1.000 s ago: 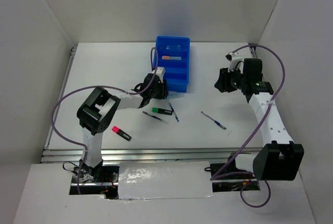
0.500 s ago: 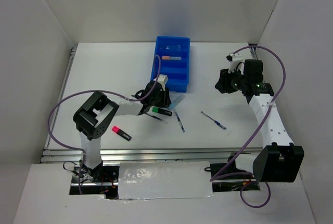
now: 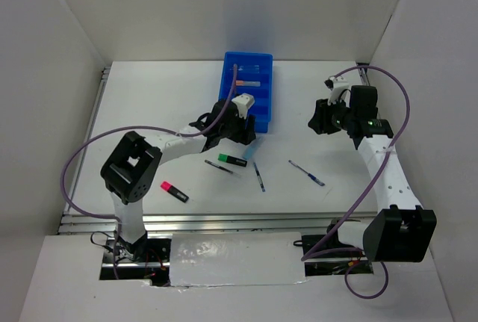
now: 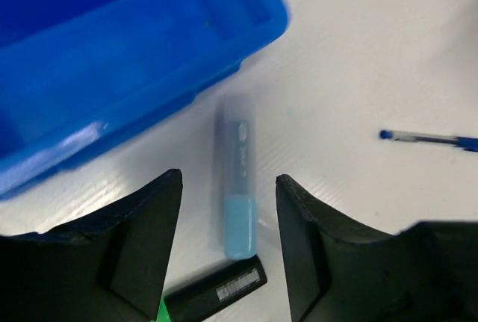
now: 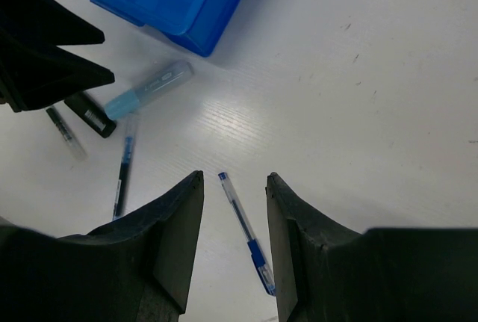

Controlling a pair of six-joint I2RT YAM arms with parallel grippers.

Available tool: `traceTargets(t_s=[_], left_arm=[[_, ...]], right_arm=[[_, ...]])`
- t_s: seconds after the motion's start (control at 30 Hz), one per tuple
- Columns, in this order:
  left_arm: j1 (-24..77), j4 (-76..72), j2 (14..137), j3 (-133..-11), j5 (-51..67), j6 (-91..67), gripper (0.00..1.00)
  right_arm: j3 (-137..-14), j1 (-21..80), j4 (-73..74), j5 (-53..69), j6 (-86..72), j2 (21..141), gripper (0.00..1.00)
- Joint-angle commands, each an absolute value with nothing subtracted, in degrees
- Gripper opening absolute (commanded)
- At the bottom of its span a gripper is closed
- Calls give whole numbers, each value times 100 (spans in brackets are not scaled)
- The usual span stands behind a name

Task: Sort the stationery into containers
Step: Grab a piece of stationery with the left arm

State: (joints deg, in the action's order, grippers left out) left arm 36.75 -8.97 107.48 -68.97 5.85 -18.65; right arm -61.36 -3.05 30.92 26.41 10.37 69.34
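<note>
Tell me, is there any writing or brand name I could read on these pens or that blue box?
Nothing is legible.
Pale blue marker: dark print along the barrel, too blurred to read.
Green highlighter: white label on its black body, too small to read.
Blue tray: no lettering shows.

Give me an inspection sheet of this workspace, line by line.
Surface: white table, a few small dark marks seen.
Job's things: blue tray holds an orange highlighter; green highlighter, pink highlighter, light-blue marker and three pens lie loose on the table.
Clutter: nothing seen.
Grippers: left gripper open above the light-blue marker; right gripper open, empty.
Cables: purple cable loops off each arm.
Surroundings: white walls.
</note>
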Motion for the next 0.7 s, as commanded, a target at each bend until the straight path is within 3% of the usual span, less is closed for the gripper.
traceTargets(t_s=[0.0, 0.23, 0.47, 0.67], left_arm=[[3814, -370, 10986, -7382, 888, -1371, 64], [3973, 156, 11329, -7681, 625, -1283, 64], [4025, 378, 11619, -7787, 220, -1248, 73], [4113, 448, 11812, -7822, 97, -1116, 66]], right_arm=[[-6100, -316, 2979, 2716, 1116, 6794, 47], [-6021, -369, 2901, 2707, 1081, 6750, 47], [-6003, -404, 2909, 2707, 1081, 6768, 47], [-6038, -422, 2892, 2716, 1090, 6829, 47]])
